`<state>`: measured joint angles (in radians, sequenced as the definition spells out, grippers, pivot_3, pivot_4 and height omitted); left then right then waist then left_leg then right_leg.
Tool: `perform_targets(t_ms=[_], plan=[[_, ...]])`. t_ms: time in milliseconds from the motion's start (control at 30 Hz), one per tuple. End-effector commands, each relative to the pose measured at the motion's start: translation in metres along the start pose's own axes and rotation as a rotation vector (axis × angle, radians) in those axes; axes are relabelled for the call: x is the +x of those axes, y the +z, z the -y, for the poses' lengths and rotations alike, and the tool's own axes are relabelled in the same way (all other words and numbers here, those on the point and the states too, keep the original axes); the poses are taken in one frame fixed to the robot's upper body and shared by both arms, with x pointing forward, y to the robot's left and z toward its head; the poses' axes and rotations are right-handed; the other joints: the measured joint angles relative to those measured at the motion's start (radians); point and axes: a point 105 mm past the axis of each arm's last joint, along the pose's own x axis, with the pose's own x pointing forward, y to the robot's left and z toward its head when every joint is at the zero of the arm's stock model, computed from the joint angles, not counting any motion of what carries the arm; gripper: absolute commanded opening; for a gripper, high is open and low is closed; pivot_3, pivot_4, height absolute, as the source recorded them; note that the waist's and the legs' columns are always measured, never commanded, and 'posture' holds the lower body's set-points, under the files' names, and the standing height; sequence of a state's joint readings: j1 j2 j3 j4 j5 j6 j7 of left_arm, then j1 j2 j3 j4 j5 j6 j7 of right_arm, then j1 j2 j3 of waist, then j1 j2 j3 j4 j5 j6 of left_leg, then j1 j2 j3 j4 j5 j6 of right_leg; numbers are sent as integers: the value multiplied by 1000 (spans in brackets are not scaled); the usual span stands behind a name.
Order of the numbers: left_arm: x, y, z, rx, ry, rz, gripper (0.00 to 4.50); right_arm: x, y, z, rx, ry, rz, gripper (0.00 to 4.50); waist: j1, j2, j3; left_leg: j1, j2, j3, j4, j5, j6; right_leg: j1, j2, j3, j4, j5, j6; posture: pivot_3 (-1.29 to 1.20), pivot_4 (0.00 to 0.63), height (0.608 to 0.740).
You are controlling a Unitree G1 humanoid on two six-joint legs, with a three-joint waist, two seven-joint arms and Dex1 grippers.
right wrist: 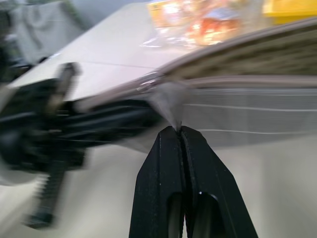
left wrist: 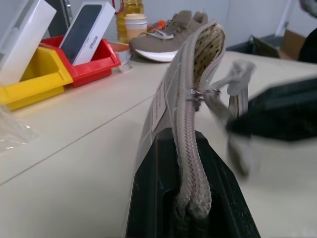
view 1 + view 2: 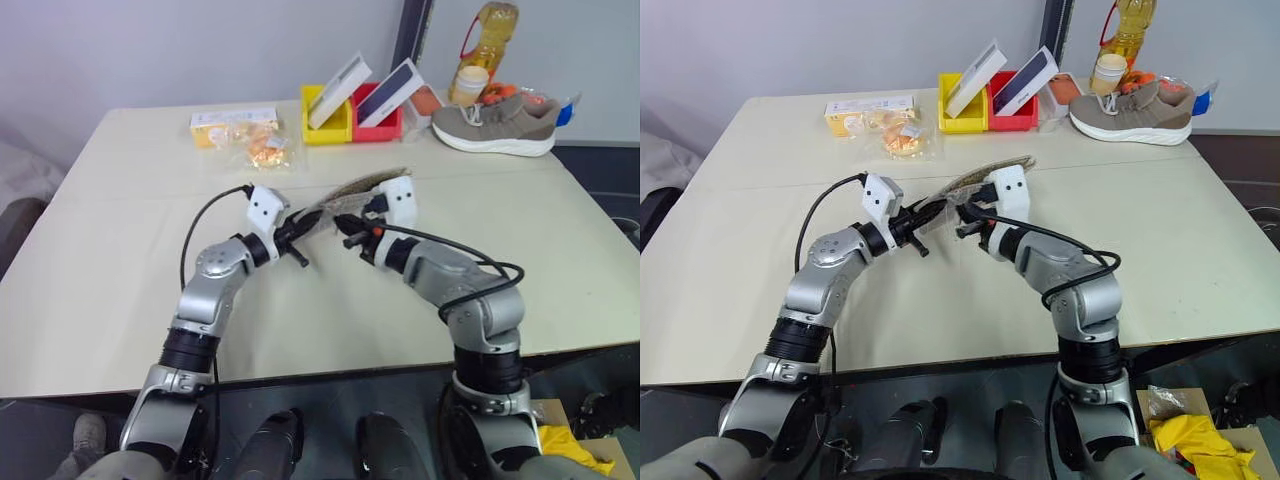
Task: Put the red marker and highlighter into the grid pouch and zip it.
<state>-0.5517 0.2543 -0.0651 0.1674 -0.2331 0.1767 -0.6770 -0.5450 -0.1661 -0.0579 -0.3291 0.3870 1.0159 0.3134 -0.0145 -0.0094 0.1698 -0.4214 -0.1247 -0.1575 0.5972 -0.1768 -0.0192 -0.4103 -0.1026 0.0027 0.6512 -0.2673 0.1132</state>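
The grid pouch [image 3: 352, 188] hangs above the middle of the table, between my two grippers. My left gripper [image 3: 310, 220] is shut on one end of the pouch's zipper edge [image 2: 188, 163]. Farther along that edge the zipper gapes and shows the dotted lining [image 2: 208, 44]. My right gripper [image 1: 174, 130] faces the left one and is shut on the grey fabric pull tab [image 1: 168, 101] of the zipper slider [image 2: 198, 93]. In the right eye view the same gripper [image 3: 966, 216] sits just below the pouch's edge. The red marker and the highlighter are out of view.
At the table's back stand a yellow bin [image 3: 335, 130] and a red bin [image 3: 392, 128], each holding a box. Clear snack bags [image 3: 262, 148] lie to their left. A grey shoe [image 3: 500, 124], a cup [image 3: 470, 82] and a bottle [image 3: 488, 35] are at the back right.
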Motion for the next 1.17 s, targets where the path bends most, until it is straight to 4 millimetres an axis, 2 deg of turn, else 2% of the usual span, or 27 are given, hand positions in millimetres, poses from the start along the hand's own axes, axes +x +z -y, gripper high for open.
perform_targets(t_ms=[33,167,267,367,433,533,667,700,733,833,1000,1167], plan=[[-11,4,-7,81,-2,11,0,-17,27,20,-82,-81,85,59,0,0,0,0,0,0,0,0,0,0,0,0,0,0,0,0,150,740],[-21,-2,-11,105,1,-19,0,-33,39,55,-163,-211,90,59,1,0,0,0,0,0,0,0,0,0,0,0,0,0,0,0,150,740],[-30,-7,-14,105,8,-38,0,-51,48,90,-250,-341,72,59,1,0,0,0,0,0,0,0,0,0,0,0,0,0,0,0,150,740],[-35,-10,-15,91,9,-48,0,-59,46,101,-282,-360,45,59,-1,0,0,0,0,1,0,0,0,0,-1,0,-1,0,0,0,150,740],[-39,-12,-14,55,-2,-55,0,-61,39,97,-306,-307,7,59,-1,0,0,0,1,1,-1,0,0,0,0,0,-1,0,0,0,150,740],[-47,-14,-18,11,21,-62,1044,-69,24,91,-264,-210,-38,898,0,0,0,0,1,1,-1,0,1,1,0,0,-2,0,0,0,150,740],[-67,-21,-33,-67,138,-92,2990,-82,15,83,-284,-116,-22,2817,1,0,0,0,1,1,-1,-1,1,1,-1,0,-2,0,0,0,150,740],[-72,-22,-36,-82,164,-100,3565,-85,14,83,-281,-106,-11,3438,1,0,0,0,1,1,-1,-1,1,1,-1,0,-2,0,0,0,150,740],[-79,-25,-40,-108,200,-106,3586,-89,11,83,-288,-94,-8,3927,1,0,0,0,1,1,-1,-1,1,1,-1,0,-2,0,0,0,150,740],[-107,-32,-48,-176,324,-130,3586,-103,-2,80,-307,-46,-15,3927,3,0,0,0,1,1,0,-1,1,1,-1,0,-2,0,0,0,150,740],[-153,-41,-58,-128,527,-191,3586,-111,-13,84,-237,-35,24,3927,2,0,0,0,2,2,0,-1,2,1,-1,0,-2,0,0,0,150,740],[-173,-44,-60,-100,569,-214,3586,-106,-29,84,-214,-15,13,3927,11,0,0,0,2,1,0,-1,2,2,-2,0,-3,-1,-1,0,150,740]])
